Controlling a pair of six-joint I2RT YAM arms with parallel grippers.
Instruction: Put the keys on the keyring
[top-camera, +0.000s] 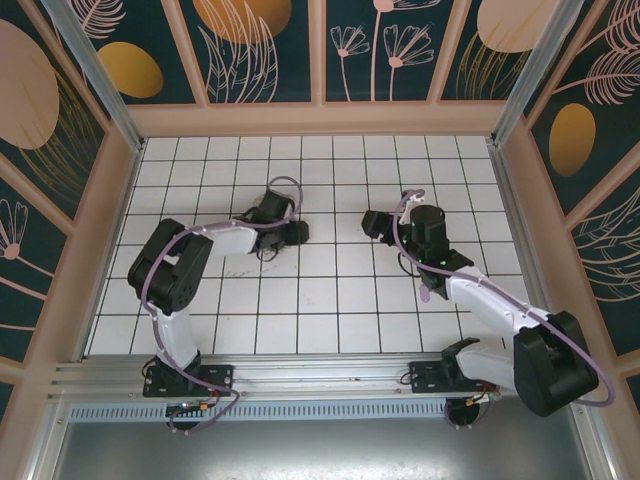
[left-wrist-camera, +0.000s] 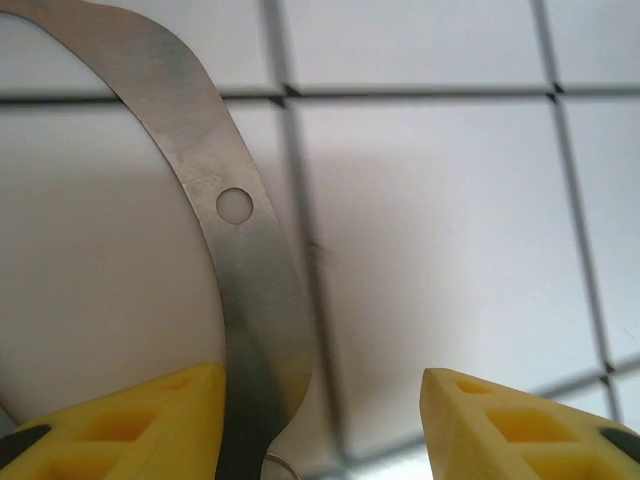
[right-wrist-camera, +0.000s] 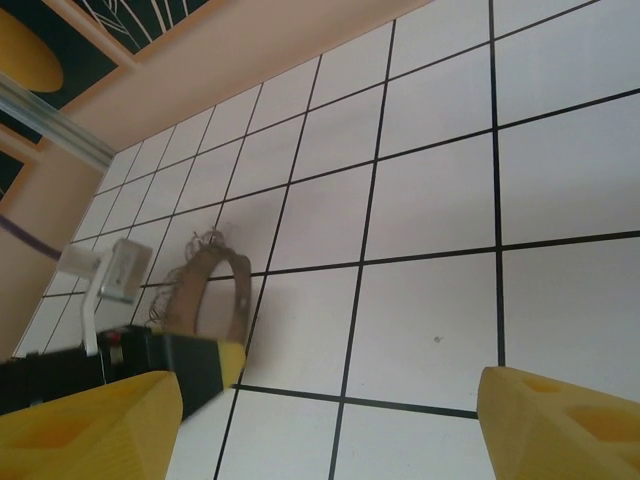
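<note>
The keyring shows as a curved grey-brown metal band (left-wrist-camera: 255, 290) with a small round hole, lying over the white tiles. In the left wrist view it runs down along the inner side of one yellow fingertip (left-wrist-camera: 150, 420); a wide gap separates it from the other fingertip (left-wrist-camera: 520, 420). My left gripper (left-wrist-camera: 322, 400) is open at the middle left of the floor (top-camera: 293, 232). In the right wrist view the band (right-wrist-camera: 188, 298) arches out from the left gripper (right-wrist-camera: 180, 365), with thin wiry strands at its top. My right gripper (right-wrist-camera: 325, 400) stands open over bare tiles, right of the left one (top-camera: 372, 222). The keys are partly hidden under my right arm.
The white tiled floor (top-camera: 330, 300) is boxed in by pink-framed patterned walls (top-camera: 320, 118). An aluminium rail (top-camera: 300, 372) carries both arm bases at the near edge. Purple cables (top-camera: 285, 185) loop over the arms. Faint thin marks (top-camera: 243, 268) lie beside the left forearm.
</note>
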